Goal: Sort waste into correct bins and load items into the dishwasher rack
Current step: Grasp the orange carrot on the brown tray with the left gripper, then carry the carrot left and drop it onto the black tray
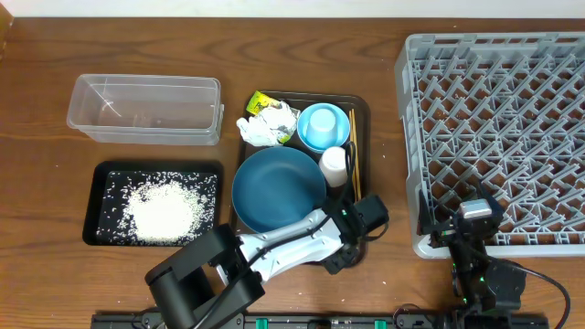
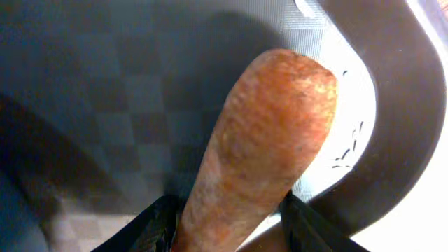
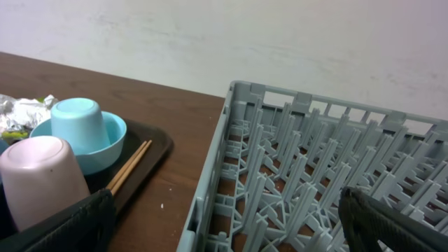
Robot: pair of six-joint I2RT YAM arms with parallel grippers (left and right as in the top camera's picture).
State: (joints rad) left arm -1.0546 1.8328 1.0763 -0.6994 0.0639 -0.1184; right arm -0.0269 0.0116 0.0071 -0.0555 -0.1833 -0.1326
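The left gripper (image 2: 231, 222) is closing on a small browned sausage (image 2: 269, 133). Advise lifting clear of the dark brown serving tray (image 2: 402, 105) beneath it.

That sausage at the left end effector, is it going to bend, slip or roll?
The sausage looks rigid, since it lies straight at the left end effector without bending. Its round, tapered shape would probably roll in a curve if nudged. The rough, matte skin suggests decent grip.
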